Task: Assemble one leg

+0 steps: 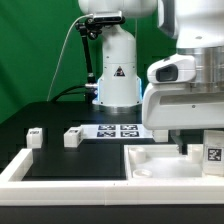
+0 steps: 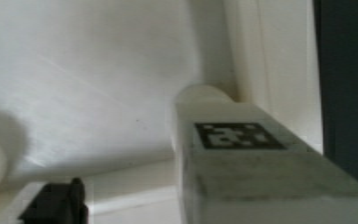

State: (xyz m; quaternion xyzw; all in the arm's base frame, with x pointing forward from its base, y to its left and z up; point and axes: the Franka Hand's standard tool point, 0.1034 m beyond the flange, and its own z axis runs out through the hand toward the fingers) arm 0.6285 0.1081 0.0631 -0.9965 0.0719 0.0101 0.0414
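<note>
My gripper (image 1: 186, 150) reaches down into the large white tray-like part (image 1: 160, 168) at the exterior view's right. One white leg (image 1: 212, 151) with a black-and-white tag stands in that part between the open fingers. In the wrist view this leg (image 2: 240, 150) fills the lower right close up with its tag facing the camera. One black fingertip (image 2: 51, 205) shows with a clear gap between it and the leg; the other finger is hidden. The gripper (image 2: 179, 216) looks open and grips nothing. Two more legs (image 1: 35, 137) (image 1: 72, 137) lie on the black table at the left.
The marker board (image 1: 118, 130) lies flat in front of the robot's white base (image 1: 115, 85). A white raised border (image 1: 40, 168) runs along the table's front left. The tray-like part's raised rim (image 2: 247, 50) stands close in front of the leg.
</note>
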